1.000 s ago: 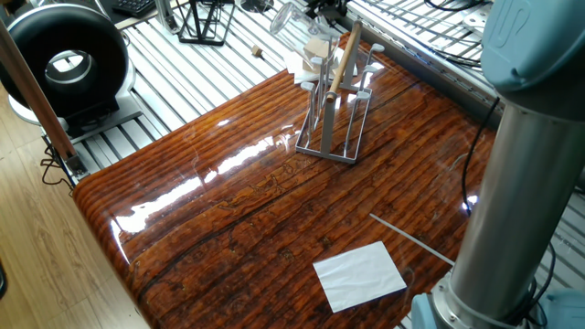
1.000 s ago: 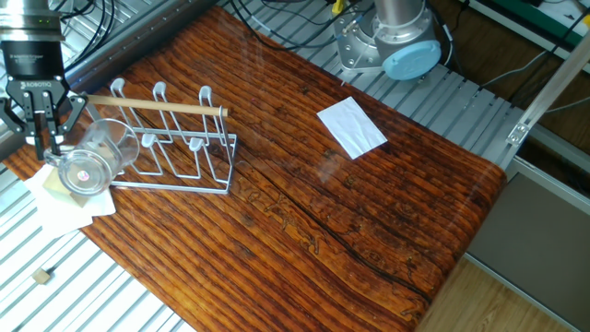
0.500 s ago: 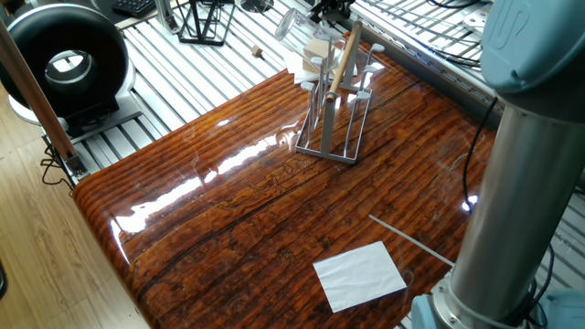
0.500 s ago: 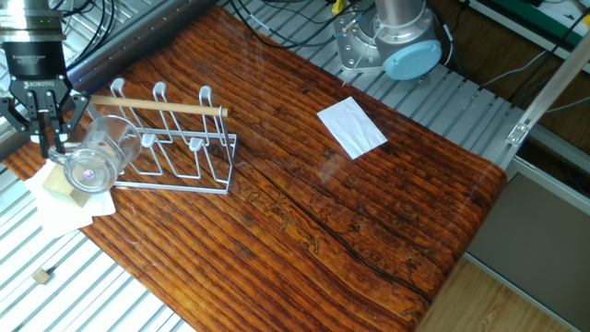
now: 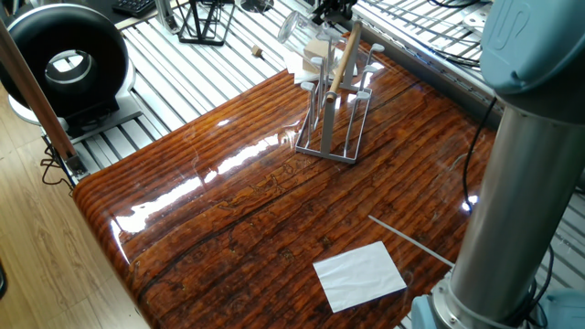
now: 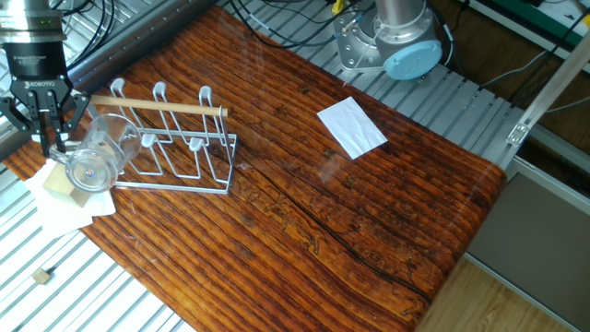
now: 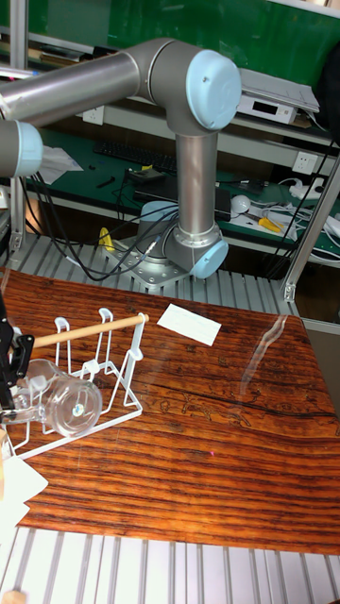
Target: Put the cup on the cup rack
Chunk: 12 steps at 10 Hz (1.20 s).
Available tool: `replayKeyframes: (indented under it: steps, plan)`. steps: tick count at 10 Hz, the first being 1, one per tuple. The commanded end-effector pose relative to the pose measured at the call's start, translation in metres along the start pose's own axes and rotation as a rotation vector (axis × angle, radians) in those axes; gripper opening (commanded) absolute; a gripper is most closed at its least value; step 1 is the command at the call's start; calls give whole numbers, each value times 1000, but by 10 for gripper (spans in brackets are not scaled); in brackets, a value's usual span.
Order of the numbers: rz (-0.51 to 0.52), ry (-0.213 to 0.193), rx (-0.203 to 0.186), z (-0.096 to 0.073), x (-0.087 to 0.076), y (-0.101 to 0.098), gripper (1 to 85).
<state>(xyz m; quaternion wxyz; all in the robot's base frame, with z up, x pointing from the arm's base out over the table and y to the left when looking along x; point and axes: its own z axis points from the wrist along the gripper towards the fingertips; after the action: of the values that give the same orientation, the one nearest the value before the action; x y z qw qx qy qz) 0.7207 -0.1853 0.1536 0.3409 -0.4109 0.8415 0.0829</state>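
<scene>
Clear empty cup (image 6: 96,155) tilted sideways in claw (image 6: 51,138), beside cup rack (image 6: 175,138)

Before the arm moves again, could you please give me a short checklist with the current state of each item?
1. Cup held: ok. The end effector is shut on the cup, which lies on its side, clear of the table.
2. Cup rack upright: ok. The cup rack stands on the wooden table.
3. Pegs free: ok. No other cup sits on any peg.
4. Cup over a peg: not ok. It hangs at the rack's end, beside the wooden handle.
5. Mouth lined up with a peg: cannot tell.
6. Path: ok. The white paper lies far off.
</scene>
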Motion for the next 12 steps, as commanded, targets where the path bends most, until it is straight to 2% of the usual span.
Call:
replayKeyframes:
  steps: [1, 3, 5, 9, 11, 12]
  plan:
    - [13, 33, 26, -3, 9, -8, 10]
    - [15, 29, 31, -3, 8, -9, 10]
    - [28, -14, 32, -3, -3, -9, 10]
    - [15, -105, 60, -6, -19, -17, 10]
    - [0, -135, 66, -4, -21, -20, 10]
    - [10, -151, 57, -3, -20, -19, 10]
